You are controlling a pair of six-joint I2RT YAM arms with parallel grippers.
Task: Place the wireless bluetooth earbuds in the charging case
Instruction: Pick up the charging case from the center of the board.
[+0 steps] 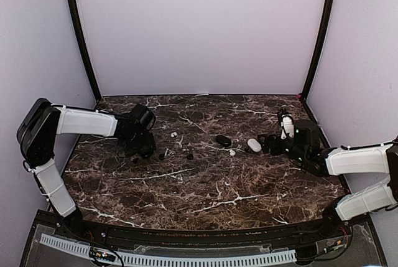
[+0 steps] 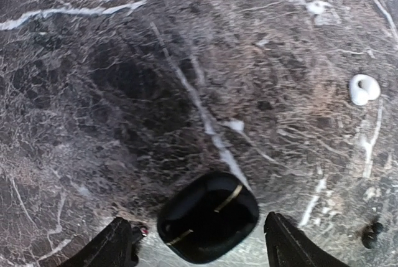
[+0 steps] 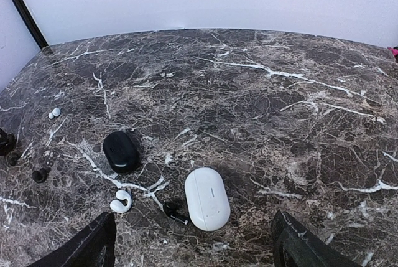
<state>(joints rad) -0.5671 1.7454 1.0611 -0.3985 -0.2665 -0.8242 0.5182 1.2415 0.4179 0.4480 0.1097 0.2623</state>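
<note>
A black charging case (image 2: 208,217) with two gold strips lies on the marble between the fingers of my open left gripper (image 2: 196,218), with a gap on each side. A white earbud (image 2: 364,88) and a black earbud (image 2: 372,234) lie to its right. My right gripper (image 3: 194,242) is open just short of a white oval case (image 3: 207,198), which has a black earbud (image 3: 176,212) at its left side. A white earbud (image 3: 120,201) and a black oval case (image 3: 121,152) lie further left. In the top view the left gripper (image 1: 145,145) hides its case.
The marble table (image 1: 205,186) is walled in on three sides. More loose buds lie mid-table: a white one (image 1: 174,134) and black ones (image 1: 189,155) (image 1: 161,156). A small dark piece with a red dot (image 2: 140,231) sits by my left finger.
</note>
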